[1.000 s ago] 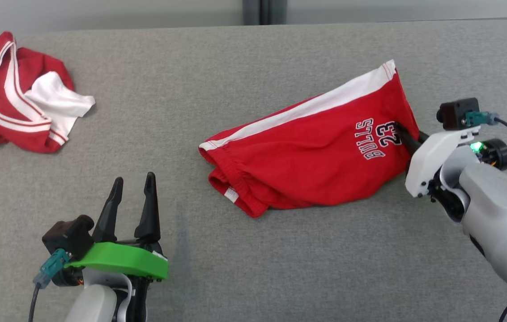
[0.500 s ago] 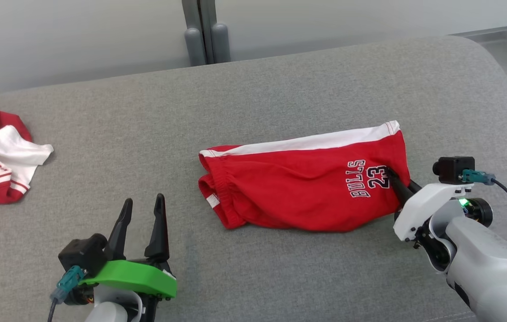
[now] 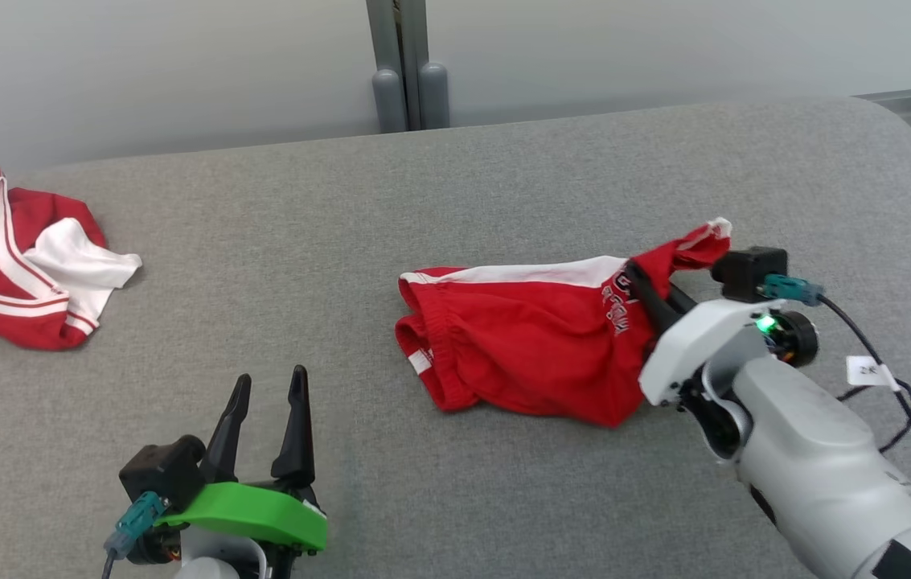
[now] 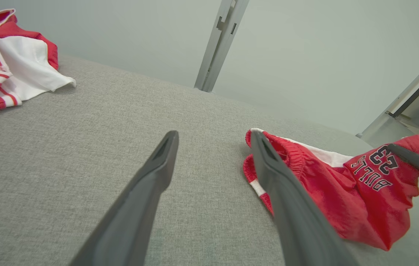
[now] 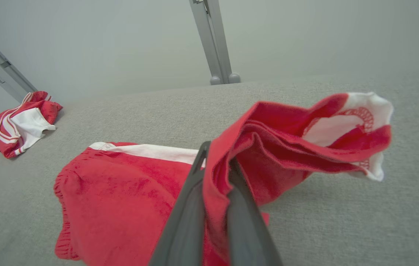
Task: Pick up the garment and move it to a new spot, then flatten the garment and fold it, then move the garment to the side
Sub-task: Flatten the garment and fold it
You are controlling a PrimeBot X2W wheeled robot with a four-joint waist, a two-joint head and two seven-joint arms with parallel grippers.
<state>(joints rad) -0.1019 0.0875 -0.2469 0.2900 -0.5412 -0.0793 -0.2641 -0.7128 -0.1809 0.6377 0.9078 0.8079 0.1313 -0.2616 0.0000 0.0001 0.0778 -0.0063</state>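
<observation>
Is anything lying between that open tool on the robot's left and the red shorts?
Nothing visible: only bare grey surface lies between the left tool and the red shorts, which the right tool pinches.

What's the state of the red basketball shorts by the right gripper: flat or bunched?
Bunched. The red basketball shorts lie rumpled on the grey fabric surface; the right gripper is shut on one leg end, holding it raised.

The red shorts [image 4: 346, 207] carry dark, white-edged lettering [image 4: 374, 171], readable in the left wrist view: "BULLS" with "23" beside it, both upside down, toward the garment's 1 o'clock corner. In the head view only a creased sliver of those letters shows. A white tag [image 3: 867, 371] on the cable [image 3: 897, 386] at 3 o'clock bears marks too small to read
</observation>
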